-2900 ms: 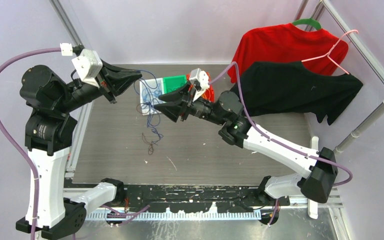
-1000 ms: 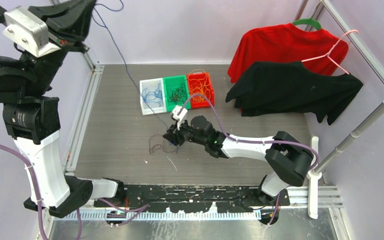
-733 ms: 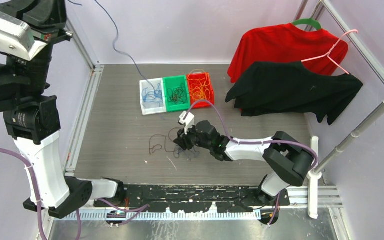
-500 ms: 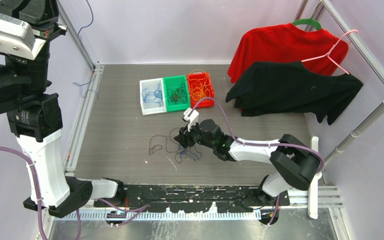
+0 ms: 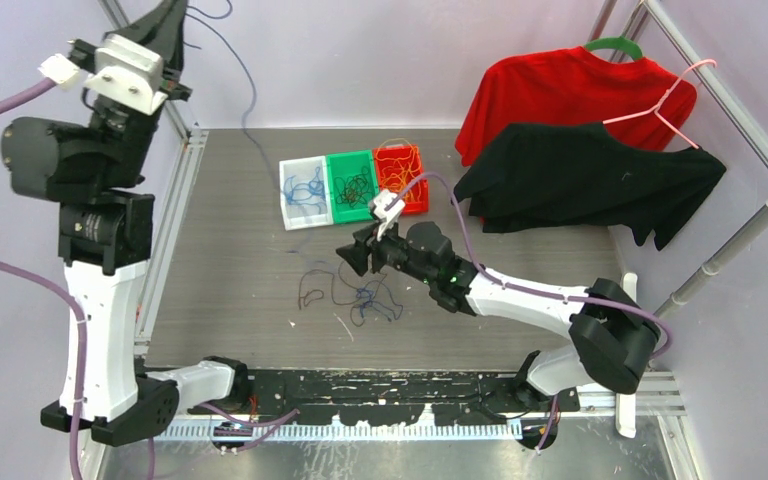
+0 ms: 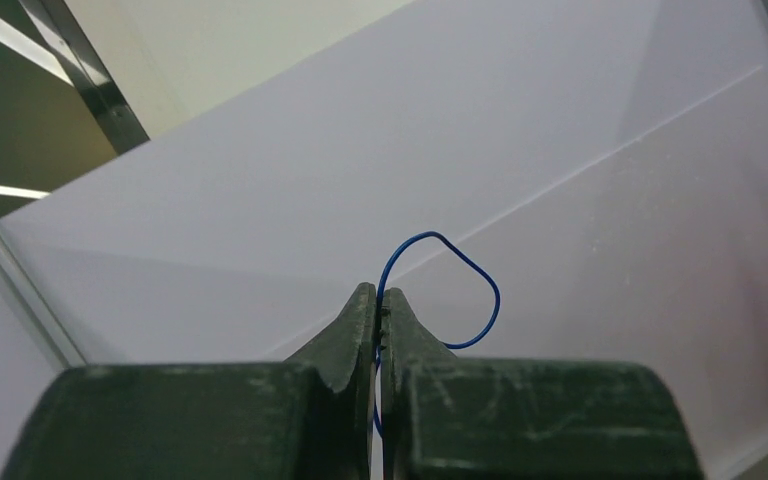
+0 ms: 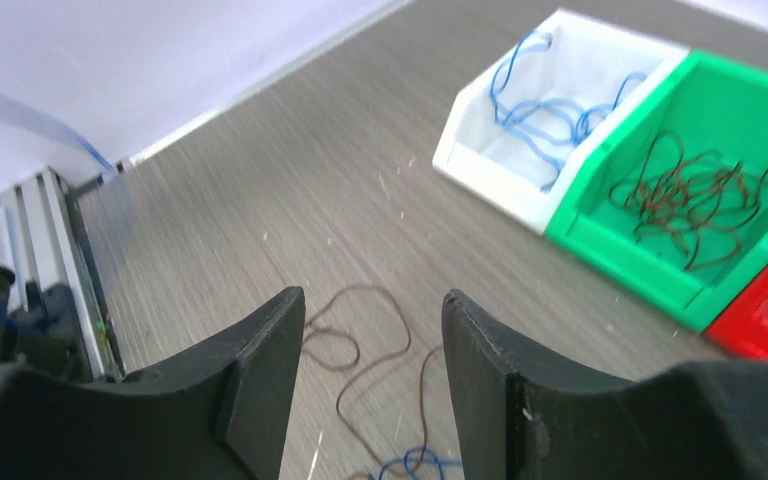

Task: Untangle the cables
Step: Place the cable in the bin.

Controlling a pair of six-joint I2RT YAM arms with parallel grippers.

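My left gripper (image 5: 173,22) is raised high at the back left, shut on a thin blue cable (image 5: 251,100) that hangs down toward the white bin (image 5: 286,205). In the left wrist view the jaws (image 6: 378,295) pinch this blue cable (image 6: 480,290), which loops out above them. A brown cable loop (image 5: 310,290) and a blue cable clump (image 5: 368,300) lie on the table. My right gripper (image 5: 346,255) is open and empty just above them. In the right wrist view its gripper (image 7: 373,300) frames the brown cable (image 7: 360,345), with blue cable (image 7: 410,462) below.
The white bin (image 7: 465,150) holds blue cables, the green bin (image 5: 341,160) brown ones, the red bin (image 5: 413,203) orange ones. A red shirt (image 5: 560,90), a black shirt (image 5: 590,175) and a pink wire hanger (image 5: 672,92) hang at the right rail.
My left gripper lifted the blue cable high, then swung right and a little lower. My right gripper dropped to the tangle, then rose slightly and moved left; the blue clump lies spread on the table.
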